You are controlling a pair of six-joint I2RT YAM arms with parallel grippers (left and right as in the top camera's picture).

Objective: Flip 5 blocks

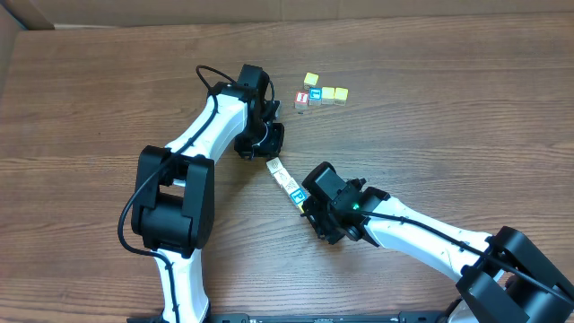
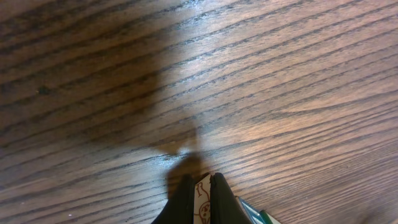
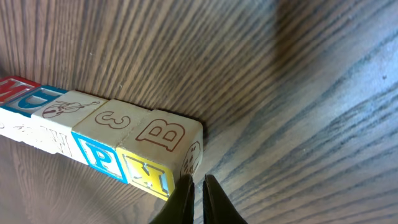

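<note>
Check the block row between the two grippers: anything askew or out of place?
Mostly fine. The five-block row runs straight between the left gripper and the right gripper. Only the "B" end block seems stepped slightly out of line with the rest. Nothing looks spilled or damaged.

From overhead you can't see the whole row: its ends lie under the left end effector (image 1: 269, 158) and the right end effector (image 1: 305, 203). Your left wrist view's bottom edge cuts off all but a sliver of the end block's face. The right wrist view loses the row at its left edge.
</note>
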